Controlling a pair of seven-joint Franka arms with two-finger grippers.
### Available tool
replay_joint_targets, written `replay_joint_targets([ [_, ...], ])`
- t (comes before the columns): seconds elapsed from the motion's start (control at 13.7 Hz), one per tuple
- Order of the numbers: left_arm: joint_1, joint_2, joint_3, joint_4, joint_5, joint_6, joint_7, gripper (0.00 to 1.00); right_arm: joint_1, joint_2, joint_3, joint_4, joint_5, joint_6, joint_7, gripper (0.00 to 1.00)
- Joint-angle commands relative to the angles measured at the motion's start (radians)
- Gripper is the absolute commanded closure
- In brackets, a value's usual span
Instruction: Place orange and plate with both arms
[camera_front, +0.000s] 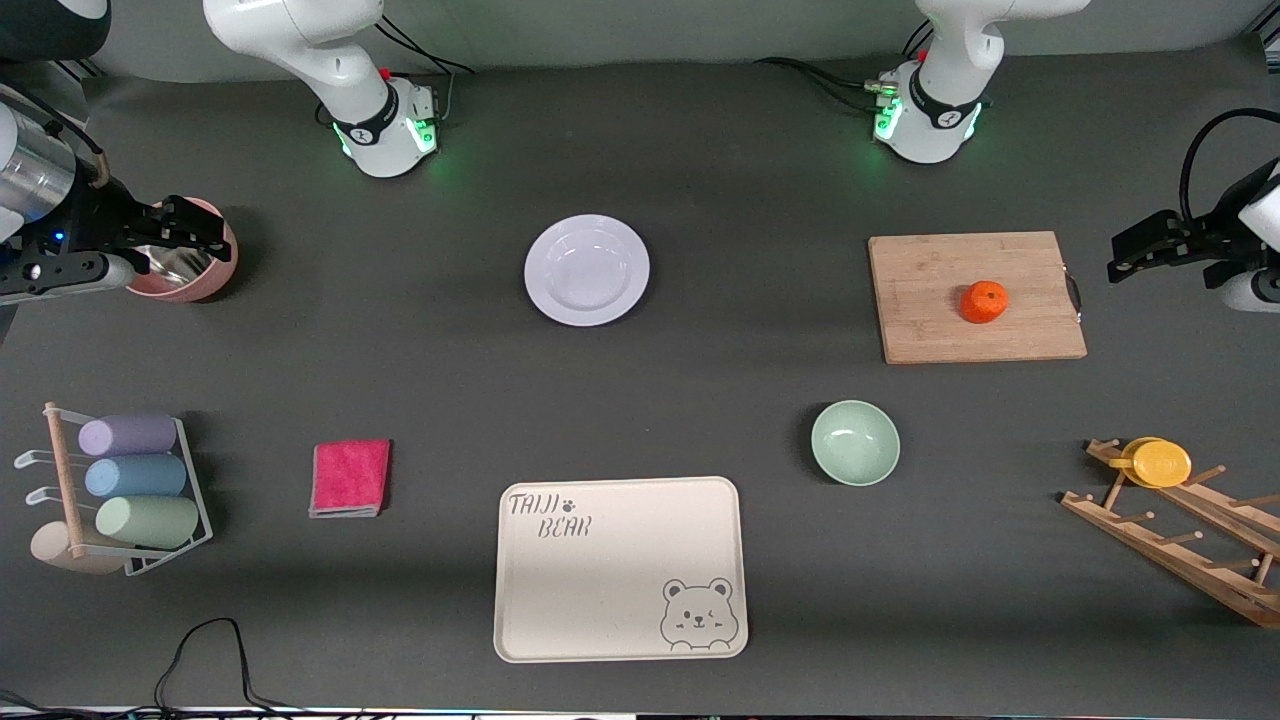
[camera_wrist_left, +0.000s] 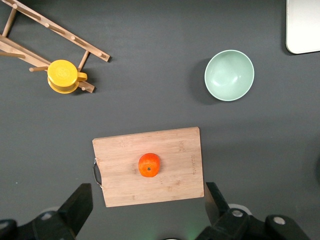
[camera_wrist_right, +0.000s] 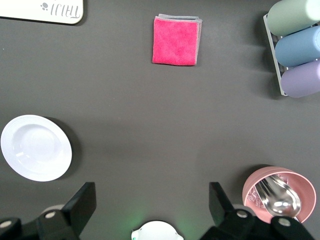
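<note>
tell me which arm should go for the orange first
Left. The left gripper hangs open at the left arm's end of the table, beside the cutting board that carries the orange. The right gripper, also open, is over the pink bowl, closer to the plate.

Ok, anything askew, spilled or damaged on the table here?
Nothing stands out. The orange sits on the cutting board, the plate lies flat and bare, and the green bowl and bear tray are upright and unspilled. The left gripper and right gripper wait with jaws open.
</note>
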Motion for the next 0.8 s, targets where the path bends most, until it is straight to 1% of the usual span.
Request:
replay_joint_targets([
  [0.0,-0.009,-0.002,0.005,0.008,0.012,-0.018,0.001,0.00,0.006,0.013,0.000,0.029,-0.007,-0.026,0.025,0.00],
  [0.22,-0.009,-0.002,0.005,0.011,0.016,-0.018,0.001,0.00,0.006,0.015,0.000,0.029,-0.007,-0.026,0.025,0.00],
  [0.44,-0.007,-0.011,0.006,0.002,0.019,-0.045,0.002,0.00,0.003,0.018,0.000,0.029,-0.007,-0.026,0.023,0.00],
  [0.66,-0.001,-0.054,0.009,-0.029,0.026,-0.061,0.022,0.00,0.006,0.022,0.000,0.032,-0.007,-0.024,0.025,0.00],
  [0.73,0.007,-0.089,0.009,-0.064,0.037,-0.064,0.024,0.00,0.004,0.030,0.000,0.043,-0.007,-0.024,0.019,0.00],
])
